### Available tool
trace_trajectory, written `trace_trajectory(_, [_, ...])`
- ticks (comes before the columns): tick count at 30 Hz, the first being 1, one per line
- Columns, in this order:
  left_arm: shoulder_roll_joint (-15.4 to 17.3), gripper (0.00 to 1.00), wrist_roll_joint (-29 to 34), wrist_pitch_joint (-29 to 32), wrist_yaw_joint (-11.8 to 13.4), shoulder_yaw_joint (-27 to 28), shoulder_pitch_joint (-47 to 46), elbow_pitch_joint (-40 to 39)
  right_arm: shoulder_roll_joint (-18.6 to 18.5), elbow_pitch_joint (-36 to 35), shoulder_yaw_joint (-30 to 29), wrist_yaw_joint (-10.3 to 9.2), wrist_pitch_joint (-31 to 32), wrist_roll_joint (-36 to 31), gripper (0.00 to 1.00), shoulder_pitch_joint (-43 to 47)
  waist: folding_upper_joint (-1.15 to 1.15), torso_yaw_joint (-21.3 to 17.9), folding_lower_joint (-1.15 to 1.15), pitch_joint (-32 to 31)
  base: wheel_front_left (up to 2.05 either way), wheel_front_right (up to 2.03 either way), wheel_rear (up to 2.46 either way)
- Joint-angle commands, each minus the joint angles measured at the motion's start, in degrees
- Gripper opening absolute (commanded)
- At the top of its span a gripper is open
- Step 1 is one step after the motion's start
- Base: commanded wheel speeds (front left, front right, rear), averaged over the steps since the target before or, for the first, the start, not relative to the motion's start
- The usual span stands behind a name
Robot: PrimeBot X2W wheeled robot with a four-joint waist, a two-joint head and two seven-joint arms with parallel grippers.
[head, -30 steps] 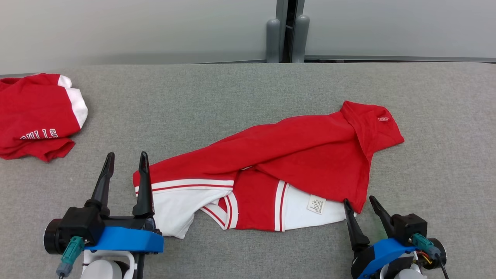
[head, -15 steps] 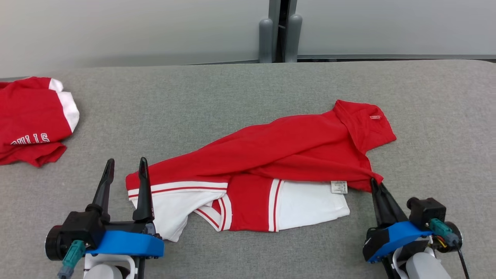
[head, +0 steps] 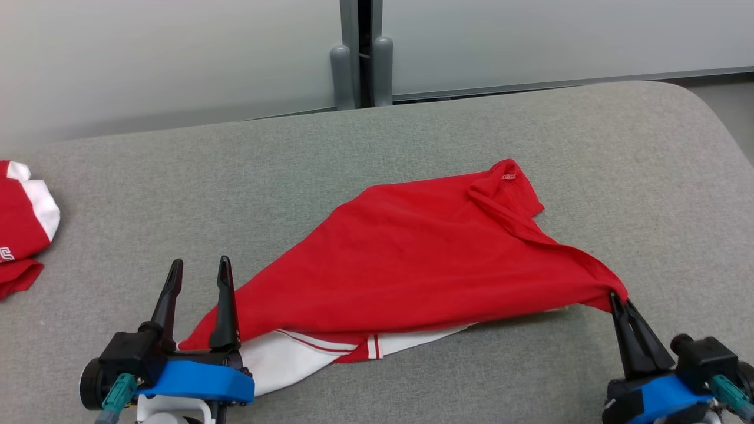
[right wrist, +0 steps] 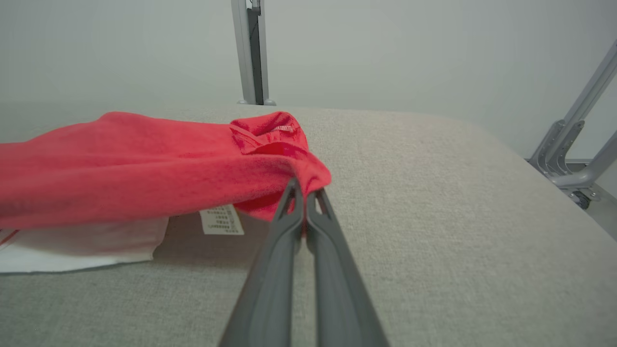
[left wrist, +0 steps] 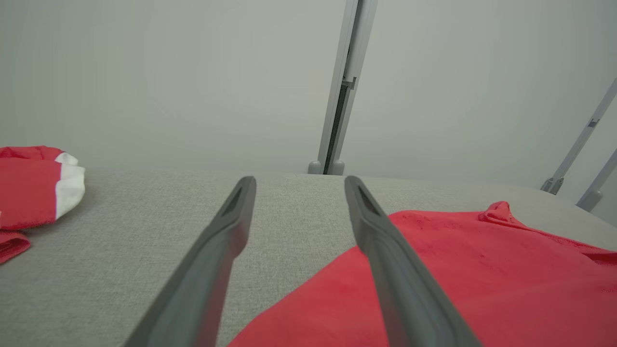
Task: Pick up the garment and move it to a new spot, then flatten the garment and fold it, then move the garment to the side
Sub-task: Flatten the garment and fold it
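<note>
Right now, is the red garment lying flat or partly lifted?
Partly lifted: the right gripper is shut on one corner of the garment, holding it off the table.

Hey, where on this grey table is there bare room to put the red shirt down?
Bare: the far strip between the red garment and the table's back edge; the right end beyond the right claw; the gap between the left claw and the red-and-white clothes. Crowded: the near middle, where the garment spreads between both claws.
</note>
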Motion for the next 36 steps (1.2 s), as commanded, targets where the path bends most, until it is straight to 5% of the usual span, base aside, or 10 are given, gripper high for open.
trace_trajectory(1, [0.2, 1.0, -0.3, 0.0, 0.3, 0.0, 0.6, 0.3, -0.8, -0.8, -0.7, -0.02, 0.0, 0.7, 0.0, 2.2, 0.0, -1.0, 0.0, 0.1, 0.0, 0.0, 0.0])
trace_trajectory(14, [0.2, 1.0, 0.1, 0.0, 0.2, 0.1, -0.9, 0.9, -1.3, 1.3, -9.9, -0.02, 1.4, 1.6, 0.0, 13.5, 0.0, -3.8, 0.0, 1.8, 0.0, 0.0, 0.0])
trace_trajectory(16, [0.2, 1.0, 0.2, 0.0, 0.0, 0.2, -1.2, 1.0, -1.1, 1.0, -10.6, -0.02, 1.0, 1.7, 0.46, 13.2, 0.0, -3.8, 0.0, 2.0, 0.0, 0.0, 0.0])
trace_trajectory(17, [0.2, 1.0, 0.2, 0.0, -0.1, 0.2, -1.3, 1.0, -1.1, 0.7, -11.2, -0.03, 0.8, 1.7, 1.0, 12.9, 0.0, -3.8, 0.0, 2.0, 0.0, 0.0, 0.0])
trace_trajectory(26, [0.2, 1.0, 0.6, 0.0, -0.1, 0.7, -0.5, 1.2, -1.3, -8.5, -14.1, -0.02, -0.1, -0.8, 1.0, 9.9, 0.0, -2.4, 0.0, 0.8, 0.0, 0.0, 0.0])
trace_trajectory(36, [0.2, 1.0, 0.8, 0.0, 0.0, 0.7, 0.0, 0.7, -1.7, -10.5, -6.7, -0.02, 0.0, -3.8, 1.0, -2.1, 0.0, -0.1, 0.0, 0.1, 0.0, 0.0, 0.0])
